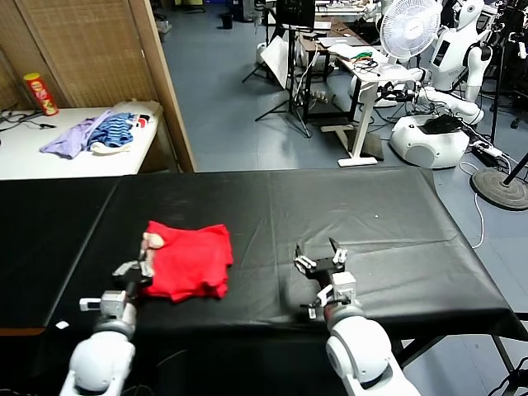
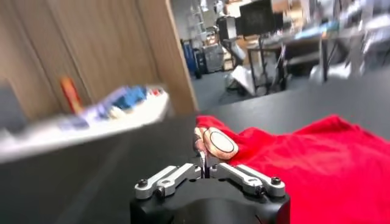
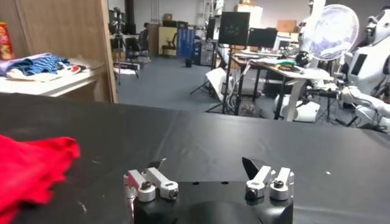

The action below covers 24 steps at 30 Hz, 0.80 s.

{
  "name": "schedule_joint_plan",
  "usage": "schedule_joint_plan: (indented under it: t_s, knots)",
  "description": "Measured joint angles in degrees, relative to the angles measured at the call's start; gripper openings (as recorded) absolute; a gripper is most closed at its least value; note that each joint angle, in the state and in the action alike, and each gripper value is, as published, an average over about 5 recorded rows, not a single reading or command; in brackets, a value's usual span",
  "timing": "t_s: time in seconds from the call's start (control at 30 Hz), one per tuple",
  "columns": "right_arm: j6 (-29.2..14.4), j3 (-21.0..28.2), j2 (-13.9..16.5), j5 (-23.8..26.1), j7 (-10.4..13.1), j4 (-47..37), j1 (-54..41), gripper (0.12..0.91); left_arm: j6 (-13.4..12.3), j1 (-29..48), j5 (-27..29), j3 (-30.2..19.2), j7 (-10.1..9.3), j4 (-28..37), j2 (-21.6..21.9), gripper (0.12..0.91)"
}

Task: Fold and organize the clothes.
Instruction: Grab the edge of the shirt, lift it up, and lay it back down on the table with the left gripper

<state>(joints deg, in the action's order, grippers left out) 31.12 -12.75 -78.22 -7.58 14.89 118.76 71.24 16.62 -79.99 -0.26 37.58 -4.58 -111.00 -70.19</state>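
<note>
Counter: black-covered counter (image 1: 371,206) spans the head view; its far edge meets blue-grey floor, its right edge ends short of a fan base.
Open room: the covering is bare from the red T-shirt to the right edge, apart from the right pincer; a bare band runs along the far edge.
Red T-shirt: red T-shirt (image 1: 191,260) lies bunched and partly folded on the left half of the counter, well back from the far edge; its near edge lies near the counter's front edge. A pale printed patch (image 2: 218,143) shows at its far left corner.
Left pincer: left pincer (image 1: 137,273) sits at the shirt's left edge, jaws pressed together on the red fabric just below the printed patch.
Right pincer: right pincer (image 1: 322,257) stands over bare covering right of the shirt, well apart from it, jaws spread wide and holding nothing.
Side table: white table (image 1: 49,161) behind left carries a pile of purple and blue-striped garments (image 1: 91,134) and a red canister (image 1: 40,93).
</note>
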Motion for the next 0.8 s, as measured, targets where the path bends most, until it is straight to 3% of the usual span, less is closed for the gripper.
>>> schedule_joint_plan:
  t_s: [0.27, 0.4, 0.57, 0.7, 0.8]
  knots:
    - [0.2, 0.1, -0.1, -0.4, 0.0, 0.0, -0.3, 0.798, 3.5, -2.2, 8.7, 6.0, 0.17, -3.7, 11.7, 0.148]
    - [0.2, 0.2, -0.2, -0.4, 0.0, 0.0, -0.1, 0.798, 6.2, -3.1, 9.0, 6.4, -0.42, -7.6, 14.1, 0.148]
    - [0.2, -0.2, -0.1, -0.2, -0.2, 0.2, 0.8, 0.798, 7.4, -2.7, 0.5, 1.6, -2.06, -12.3, 12.1, 0.148]
    - [-0.1, -0.6, 0.0, -0.2, -0.8, 0.3, 1.4, 0.798, 6.2, -1.5, -8.0, -5.9, -2.79, -12.8, 7.5, 0.148]
    - [-0.5, -0.5, 0.1, -0.6, -1.9, 0.4, 1.7, 0.798, 4.5, -0.1, -9.6, -11.4, -2.15, -11.3, 2.8, 0.154]
